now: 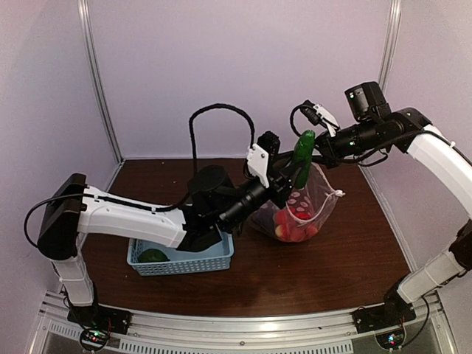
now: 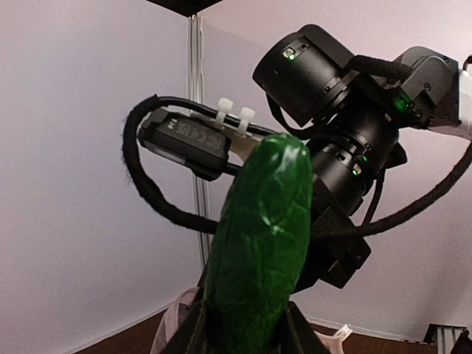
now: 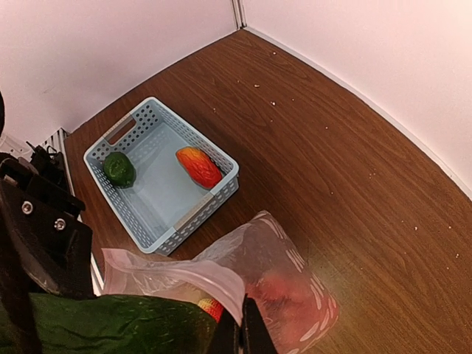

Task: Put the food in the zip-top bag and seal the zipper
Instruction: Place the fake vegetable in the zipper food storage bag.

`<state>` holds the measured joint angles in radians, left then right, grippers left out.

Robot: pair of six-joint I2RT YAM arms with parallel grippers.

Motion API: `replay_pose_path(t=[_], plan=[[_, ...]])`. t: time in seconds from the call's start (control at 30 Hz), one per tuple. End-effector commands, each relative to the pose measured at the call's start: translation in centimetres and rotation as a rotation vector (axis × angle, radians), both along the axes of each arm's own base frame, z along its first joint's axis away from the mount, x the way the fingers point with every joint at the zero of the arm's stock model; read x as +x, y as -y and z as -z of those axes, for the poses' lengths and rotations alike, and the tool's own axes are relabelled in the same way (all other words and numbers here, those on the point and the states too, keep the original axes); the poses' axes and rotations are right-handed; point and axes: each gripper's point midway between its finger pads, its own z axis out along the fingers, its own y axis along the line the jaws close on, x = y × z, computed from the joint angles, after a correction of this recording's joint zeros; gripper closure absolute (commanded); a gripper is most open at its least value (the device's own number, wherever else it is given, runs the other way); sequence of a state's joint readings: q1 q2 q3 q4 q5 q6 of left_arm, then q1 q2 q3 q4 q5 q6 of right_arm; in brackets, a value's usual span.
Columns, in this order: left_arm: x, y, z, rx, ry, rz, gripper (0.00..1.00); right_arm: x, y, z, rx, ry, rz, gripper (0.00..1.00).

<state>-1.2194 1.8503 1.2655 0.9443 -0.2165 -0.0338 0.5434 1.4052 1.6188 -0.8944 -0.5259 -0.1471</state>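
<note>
Tabletop [image 1: 332, 265] of dark wood carried the whole job, and both arms met over its far middle. The left arm reached long across from its base. The right arm bent down from the other side so the two could work on one spot.

The light-blue basket [image 1: 184, 262] sat near the left arm, apart from the zip-top bag [image 1: 306, 210], serving as the supply. The bag hung with its bottom resting on the table. The right gripper [image 3: 240, 335] was fully closed and pinched its upper edge, apparently to keep the mouth lifted and slack enough to take more food.

The left gripper [image 1: 293, 179] had its jaws partly apart and clamped round the lower end of the cucumber [image 2: 262, 236]. It held the cucumber upright just above the bag's mouth and close to the right wrist, so I judged it was being lined up to go in.

A red pepper [image 3: 198, 166] and a dark green piece [image 3: 118, 168] lay in the basket, not yet bagged. Apple-sized fruit showed red through the plastic at the bottom of the bag.

The zipper [image 3: 177, 271], a pale strip along the mouth, was unsealed. Closing it looked to be the last step, well off yet.
</note>
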Motion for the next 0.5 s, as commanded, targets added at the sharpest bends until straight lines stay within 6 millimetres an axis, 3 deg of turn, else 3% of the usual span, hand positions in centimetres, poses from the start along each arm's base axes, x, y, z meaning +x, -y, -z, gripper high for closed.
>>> replay_pose_path(t=[0.0,0.17,0.33,0.4,0.47], plan=[[2.1,0.1,-1.0,0.025,0.045,-0.145,0.57,0.4,-0.3,-1.1,0.037,0.006,-0.007,1.00],[2.2,-0.5,-2.3,0.040,0.058,-0.169,0.31,1.5,0.1,-0.8,0.055,-0.023,0.022,1.00],[0.7,-2.4,-4.3,0.027,0.007,-0.122,0.24,2.4,0.5,-0.4,0.077,-0.050,0.038,1.00],[0.1,-3.6,-4.3,-0.005,-0.071,-0.102,0.23,2.6,0.5,0.0,0.077,-0.052,0.041,1.00],[-0.1,-4.6,-2.8,-0.027,-0.173,-0.087,0.25,2.7,0.4,0.3,0.083,-0.052,0.041,1.00]])
